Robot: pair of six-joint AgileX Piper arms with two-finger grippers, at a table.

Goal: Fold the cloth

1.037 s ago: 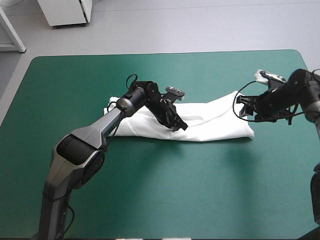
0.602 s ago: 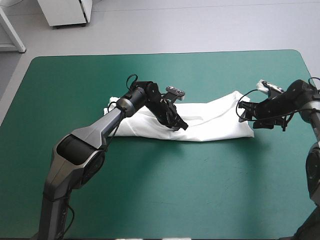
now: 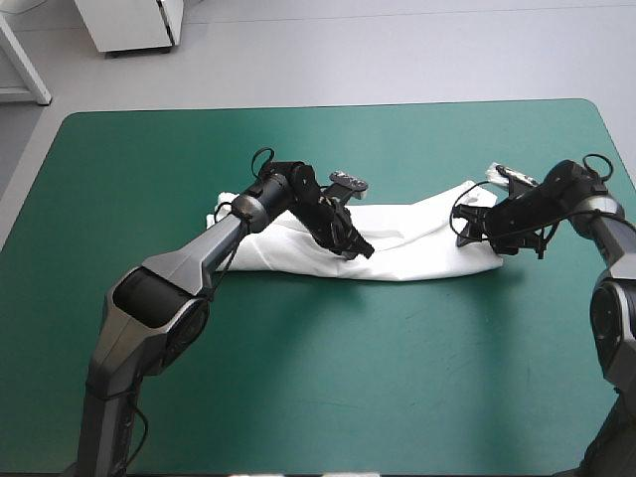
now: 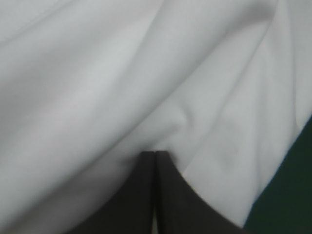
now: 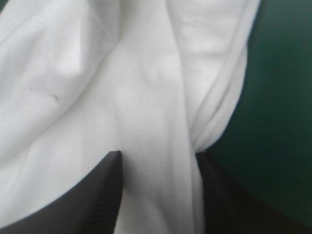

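Working on a half-folded T-shirt (image 3: pixel 417 243) lying across the middle of the teal-green cover (image 3: pixel 298 378).
In the high view, the T-shirt is lying as a long narrow band, so the lengthwise folding is looking done, while the band is waiting to be doubled end over end; the left gripper (image 3: pixel 360 248) is bearing down on its middle and the right gripper (image 3: pixel 472 231) is reaching onto its right end. In the left wrist view, the left gripper (image 4: pixel 155 153) is showing its black fingers pressed together in one pointed arch, with white cloth (image 4: pixel 97 73) puckering at the tip, so I am judging them to be pressing on the cloth, not holding any of it. In the right wrist view, the right gripper (image 5: pixel 158 158) is standing spread, a hemmed strip of T-shirt (image 5: pixel 122 73) running between its fingers and bare cover (image 5: pixel 278 97) showing beside it; nothing is being gripped there yet, so the crosswise fold is looking not begun.
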